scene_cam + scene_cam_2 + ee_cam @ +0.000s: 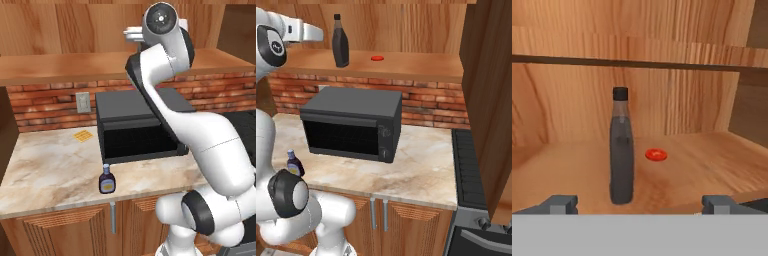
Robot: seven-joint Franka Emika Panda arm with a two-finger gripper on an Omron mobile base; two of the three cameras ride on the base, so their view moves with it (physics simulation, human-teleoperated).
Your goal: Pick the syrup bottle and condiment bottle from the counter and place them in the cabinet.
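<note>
My pincer [642, 204] gapes wide and empty before the syrup bottle [621, 147], which stands upright on the cabinet [406, 65] shelf. The condiment bottle [106, 180] sits at the counter [50, 170] edge.

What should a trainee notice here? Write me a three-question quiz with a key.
1. True or false: the syrup bottle stands upright on the cabinet shelf.
2. Where is the condiment bottle? A) on the shelf B) near the counter's front edge C) on top of the microwave
3. Fill in: the jaws of the gripper are ____ and hold nothing.

Key: 1 true. 2 B. 3 open; in the hand view the fingertips stand wide apart, either side of the syrup bottle and short of it.
</note>
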